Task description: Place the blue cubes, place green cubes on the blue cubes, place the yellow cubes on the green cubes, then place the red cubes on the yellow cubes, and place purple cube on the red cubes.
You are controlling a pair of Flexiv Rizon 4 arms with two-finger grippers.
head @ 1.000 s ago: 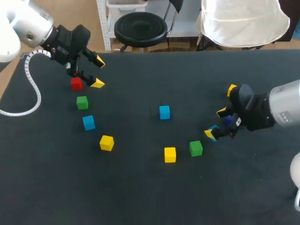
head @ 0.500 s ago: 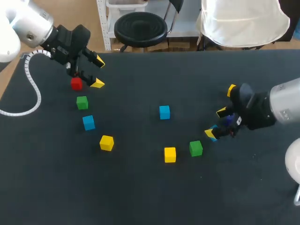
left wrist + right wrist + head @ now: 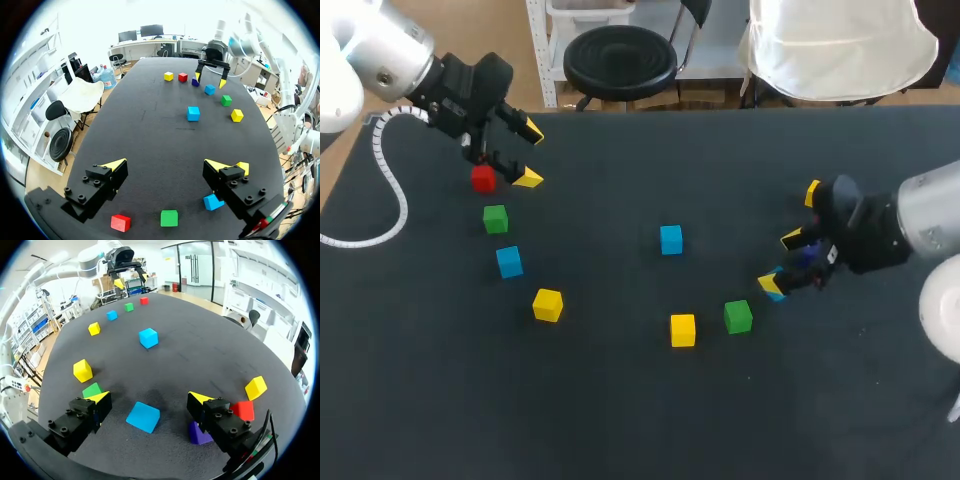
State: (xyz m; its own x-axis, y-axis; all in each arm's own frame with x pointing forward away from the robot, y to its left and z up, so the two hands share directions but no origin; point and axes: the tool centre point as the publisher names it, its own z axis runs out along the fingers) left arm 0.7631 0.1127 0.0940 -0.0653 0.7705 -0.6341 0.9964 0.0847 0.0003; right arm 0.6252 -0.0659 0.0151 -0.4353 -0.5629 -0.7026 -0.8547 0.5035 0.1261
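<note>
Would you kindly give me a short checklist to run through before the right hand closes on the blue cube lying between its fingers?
1. Right hand open: ok, fingers well apart.
2. Blue cube between the fingers: ok, roughly centred and touching neither.
3. Cube faces square to the fingers: not ok, it looks turned at an angle.
4. Purple cube clear of the closing path: not ok, it appears to sit close by one finger's inner side.
5. Green cube clear: ok, it is just ahead of the other finger, not between them.
6. Left hand out of the way: ok, open, far off beside a red cube.
</note>
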